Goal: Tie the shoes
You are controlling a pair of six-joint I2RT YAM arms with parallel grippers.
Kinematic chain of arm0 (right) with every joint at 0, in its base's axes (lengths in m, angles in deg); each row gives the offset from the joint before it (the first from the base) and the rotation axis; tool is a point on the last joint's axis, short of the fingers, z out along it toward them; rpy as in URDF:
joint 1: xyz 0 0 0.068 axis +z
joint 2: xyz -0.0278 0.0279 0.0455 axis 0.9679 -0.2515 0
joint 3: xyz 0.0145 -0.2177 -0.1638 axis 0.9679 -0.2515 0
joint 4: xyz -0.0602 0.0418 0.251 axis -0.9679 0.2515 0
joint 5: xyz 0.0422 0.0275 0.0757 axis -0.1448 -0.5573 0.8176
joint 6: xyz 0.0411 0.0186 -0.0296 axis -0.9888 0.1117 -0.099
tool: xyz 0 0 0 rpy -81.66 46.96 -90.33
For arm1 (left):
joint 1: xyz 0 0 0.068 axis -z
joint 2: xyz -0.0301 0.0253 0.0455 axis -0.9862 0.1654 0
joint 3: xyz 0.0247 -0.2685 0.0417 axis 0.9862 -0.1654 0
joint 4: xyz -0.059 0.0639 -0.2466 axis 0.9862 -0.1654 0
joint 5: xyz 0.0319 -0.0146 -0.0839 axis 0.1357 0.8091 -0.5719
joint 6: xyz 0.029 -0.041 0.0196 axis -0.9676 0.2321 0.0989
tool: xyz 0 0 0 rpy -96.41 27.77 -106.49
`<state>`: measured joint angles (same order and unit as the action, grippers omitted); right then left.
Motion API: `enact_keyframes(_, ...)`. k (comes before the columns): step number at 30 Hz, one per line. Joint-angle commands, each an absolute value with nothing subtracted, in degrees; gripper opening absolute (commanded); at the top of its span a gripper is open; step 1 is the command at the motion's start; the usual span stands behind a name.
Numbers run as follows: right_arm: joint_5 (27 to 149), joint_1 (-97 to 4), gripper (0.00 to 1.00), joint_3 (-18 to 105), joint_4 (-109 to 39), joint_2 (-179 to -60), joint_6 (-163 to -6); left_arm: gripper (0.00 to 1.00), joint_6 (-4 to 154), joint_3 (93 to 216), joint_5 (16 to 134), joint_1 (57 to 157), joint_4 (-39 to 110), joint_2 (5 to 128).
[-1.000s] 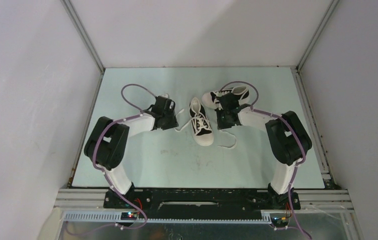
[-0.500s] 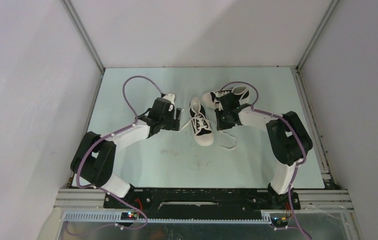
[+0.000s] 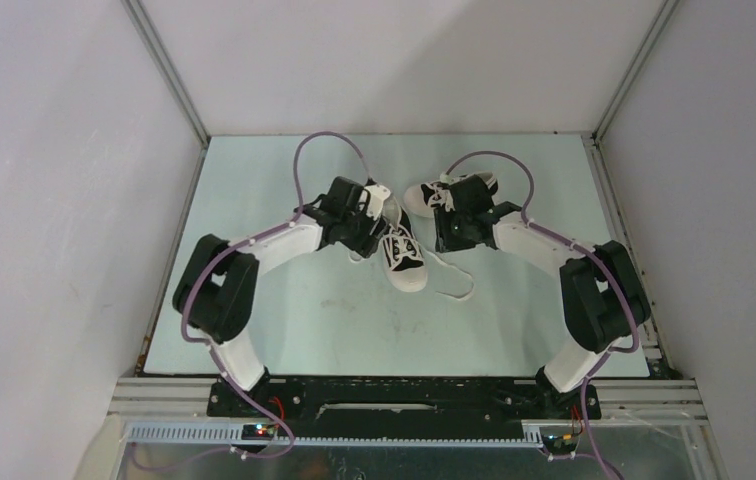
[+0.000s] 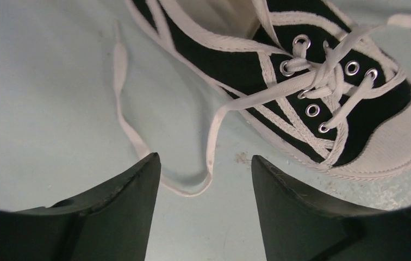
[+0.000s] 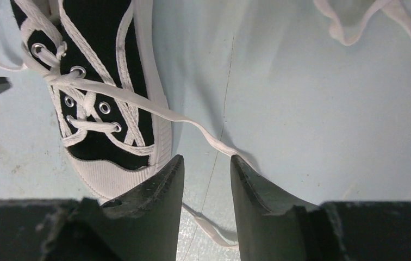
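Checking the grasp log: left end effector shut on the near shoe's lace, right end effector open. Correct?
Not quite. The left end effector is open too. The left wrist view shows its fingers apart, with the lace lying loose on the table under the gap, ungripped. The right end effector is open, as you said.

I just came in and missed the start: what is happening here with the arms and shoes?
A two-armed robot is at work on tying shoes. Its left tool and right tool are on either side of the nearer shoe, whose laces lie loose on the table; the other shoe lies behind it. Both tools are open, each above a lace strand. Nothing is gripped yet.
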<state>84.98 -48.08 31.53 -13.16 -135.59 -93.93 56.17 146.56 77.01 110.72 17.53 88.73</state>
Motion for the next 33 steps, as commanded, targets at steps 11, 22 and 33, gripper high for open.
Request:
enact_keyframes(11, 87.93, -47.95, 0.44, 29.69, -15.76, -133.21, -95.46, 0.54, 50.48, 155.50, 70.62, 111.20, 8.95, 99.43)
enact_keyframes(22, 99.38, -45.66, 0.65, 24.94, -26.94, -132.77, -104.13, 0.01, 55.44, 155.76, 73.73, 111.24, 6.31, 100.96)
enact_keyframes(33, 98.45, -45.96, 0.62, 24.97, -31.45, -138.64, -106.40, 0.00, 62.53, 145.38, 70.75, 109.85, 17.23, 91.11)
